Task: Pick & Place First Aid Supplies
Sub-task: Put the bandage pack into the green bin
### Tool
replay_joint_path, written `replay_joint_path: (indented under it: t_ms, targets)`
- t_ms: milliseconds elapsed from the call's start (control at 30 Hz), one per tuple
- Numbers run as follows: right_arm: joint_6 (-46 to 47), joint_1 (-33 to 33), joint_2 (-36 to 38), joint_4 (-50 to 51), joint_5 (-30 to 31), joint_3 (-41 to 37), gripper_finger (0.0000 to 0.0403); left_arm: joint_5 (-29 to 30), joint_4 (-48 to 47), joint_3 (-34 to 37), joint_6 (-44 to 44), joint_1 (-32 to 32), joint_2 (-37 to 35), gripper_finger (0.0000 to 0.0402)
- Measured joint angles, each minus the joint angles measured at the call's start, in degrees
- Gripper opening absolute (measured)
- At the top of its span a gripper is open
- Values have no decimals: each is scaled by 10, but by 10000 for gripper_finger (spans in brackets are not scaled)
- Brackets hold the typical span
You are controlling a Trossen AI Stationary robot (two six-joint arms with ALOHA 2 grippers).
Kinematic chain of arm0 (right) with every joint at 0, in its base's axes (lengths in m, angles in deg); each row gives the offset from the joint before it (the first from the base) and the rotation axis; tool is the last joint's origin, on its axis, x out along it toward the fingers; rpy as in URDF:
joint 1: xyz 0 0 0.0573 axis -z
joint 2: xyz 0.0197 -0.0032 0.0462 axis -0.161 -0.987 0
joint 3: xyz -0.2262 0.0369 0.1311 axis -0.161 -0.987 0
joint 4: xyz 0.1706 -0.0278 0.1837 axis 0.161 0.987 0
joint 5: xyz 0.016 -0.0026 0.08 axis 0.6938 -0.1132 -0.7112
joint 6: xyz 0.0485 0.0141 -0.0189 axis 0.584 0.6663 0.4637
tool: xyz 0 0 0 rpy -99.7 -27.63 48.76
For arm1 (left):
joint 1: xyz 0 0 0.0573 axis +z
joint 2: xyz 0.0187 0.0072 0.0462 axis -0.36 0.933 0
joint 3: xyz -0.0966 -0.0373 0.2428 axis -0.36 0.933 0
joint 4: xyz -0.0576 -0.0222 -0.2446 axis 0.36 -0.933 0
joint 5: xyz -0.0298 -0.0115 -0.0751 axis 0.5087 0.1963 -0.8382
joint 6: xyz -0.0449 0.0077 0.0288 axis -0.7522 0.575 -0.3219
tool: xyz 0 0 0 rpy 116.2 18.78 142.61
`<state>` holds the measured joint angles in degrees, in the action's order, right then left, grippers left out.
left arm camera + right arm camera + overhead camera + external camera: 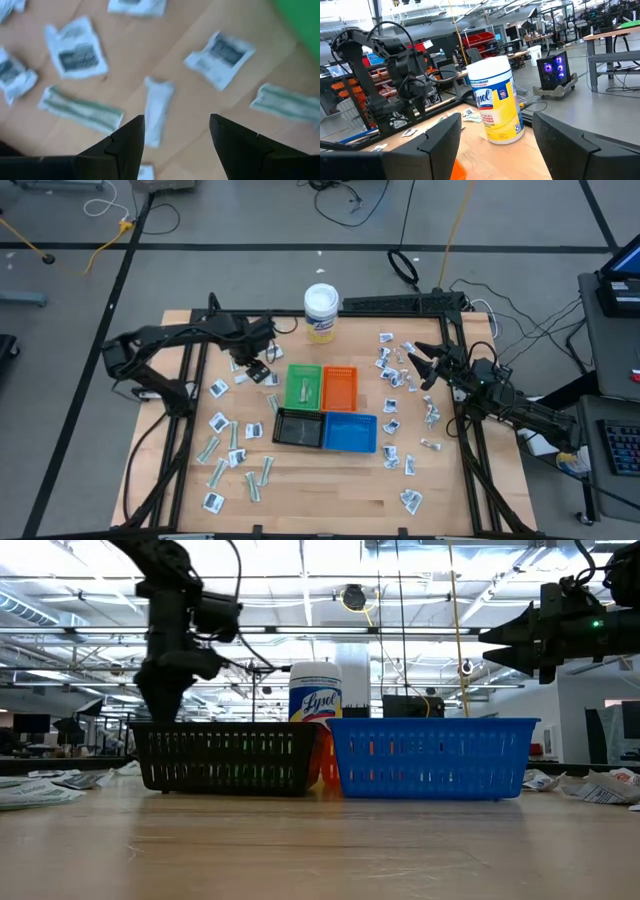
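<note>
Now left end effector (175, 135), open & empty, upper-left of frame: drop straight, straddle slim strip (157, 110), then close.

You're in a robotics lab: ceiling strip lights (300, 570), parts racks (480, 40), a lit computer tower (554, 67), floor cables (350, 200).

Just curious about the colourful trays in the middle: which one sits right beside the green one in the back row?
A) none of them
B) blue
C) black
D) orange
D: seen from above, the orange tray touches the green tray; black and blue sit in front.
</note>
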<state>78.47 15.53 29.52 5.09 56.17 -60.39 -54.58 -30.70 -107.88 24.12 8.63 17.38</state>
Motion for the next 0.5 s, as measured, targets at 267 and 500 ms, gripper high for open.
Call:
replay_joint_path:
  t_ms: [267, 500]
  targets:
    - [0, 0, 0, 0, 0, 0, 242, 12, 8, 42, 28, 32, -24, 230]
    - [0, 0, 0, 0, 0, 0, 242, 9, 72, 68, 24, 31, 6, 230]
